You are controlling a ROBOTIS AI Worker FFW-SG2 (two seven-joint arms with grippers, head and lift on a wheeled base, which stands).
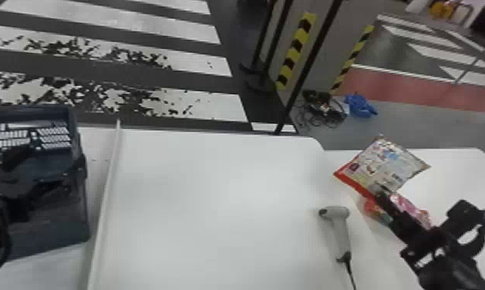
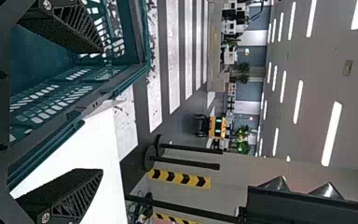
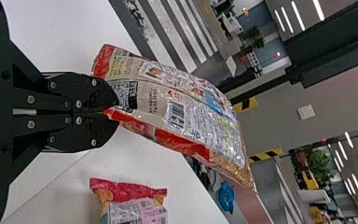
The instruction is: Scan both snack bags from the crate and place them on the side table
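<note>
In the head view my right gripper (image 1: 380,189) is at the right, above the side table, and the large red-edged snack bag (image 1: 386,164) extends from its fingertips. The right wrist view has the right gripper (image 3: 114,108) shut on one edge of that bag (image 3: 182,116), its printed side with a barcode showing. A smaller pink and orange snack bag (image 1: 409,210) lies on the side table, partly behind the gripper; the right wrist view includes this small bag (image 3: 133,203) too. My left gripper (image 2: 100,112) stands open at the dark crate (image 2: 70,102), one finger over its inside, the other outside.
The crate (image 1: 48,216) stands at the head view's left edge. A grey handheld scanner (image 1: 339,231) with a cable lies near the right edge of the white table (image 1: 214,200). The side table (image 1: 453,169) adjoins it on the right. Dark posts rise beyond the tables.
</note>
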